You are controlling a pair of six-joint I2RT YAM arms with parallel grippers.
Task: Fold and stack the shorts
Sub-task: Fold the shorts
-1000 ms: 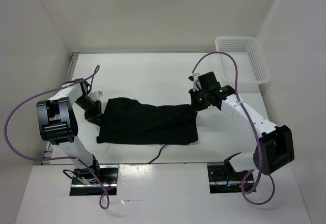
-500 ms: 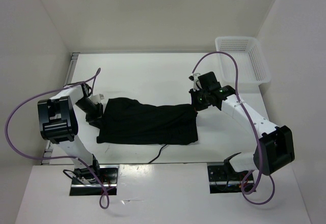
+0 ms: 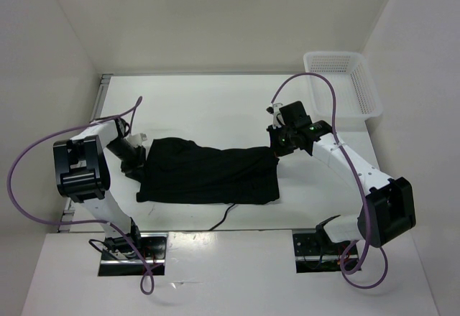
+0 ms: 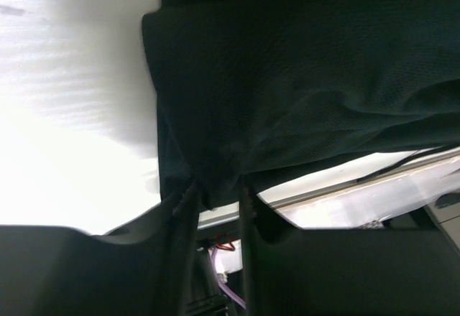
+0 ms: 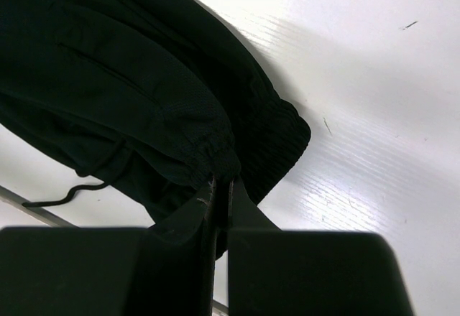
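The left gripper [image 4: 214, 200] has the left edge of the shorts [image 3: 208, 174] between slightly parted fingers; whether it grips cannot be told. The shorts lie spread mid-table [image 3: 215, 104], with white tabletop showing beyond their far edge. The right gripper [image 5: 221, 187], pressed together, pinches the right waistband corner, and the basket [image 3: 345, 79] stands well apart.

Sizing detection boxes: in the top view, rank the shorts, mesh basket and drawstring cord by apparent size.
1. shorts: largest by far.
2. mesh basket: clearly smaller.
3. drawstring cord: smallest, a thin line trailing off the shorts' near edge.
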